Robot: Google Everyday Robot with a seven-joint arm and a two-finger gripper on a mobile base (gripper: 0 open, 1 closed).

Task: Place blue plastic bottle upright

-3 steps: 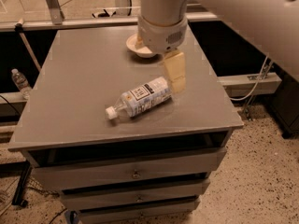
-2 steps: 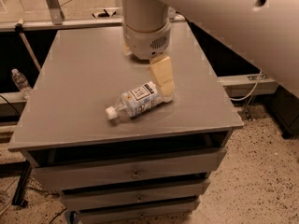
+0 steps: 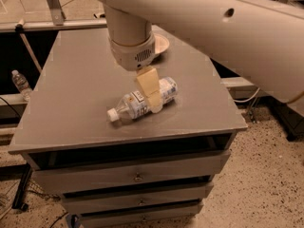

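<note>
The blue plastic bottle (image 3: pixel 141 101) lies on its side on the grey cabinet top (image 3: pixel 71 89), white cap pointing front left, pale label with a dark patch facing up. My gripper (image 3: pixel 151 96) hangs from the big white arm directly over the bottle's middle. One tan finger (image 3: pixel 148 87) shows, crossing the bottle's body; the other finger is hidden.
A shallow pale bowl (image 3: pixel 160 45) sits at the back of the cabinet top, partly behind my wrist. A small clear bottle with a white cap (image 3: pixel 20 83) stands far left, below the top. Drawers (image 3: pixel 137 177) face front. Speckled floor lies to the right.
My arm has moved left and forward, and the gripper has come down from beside the bottle's base to over its middle. The bottle has not moved.
</note>
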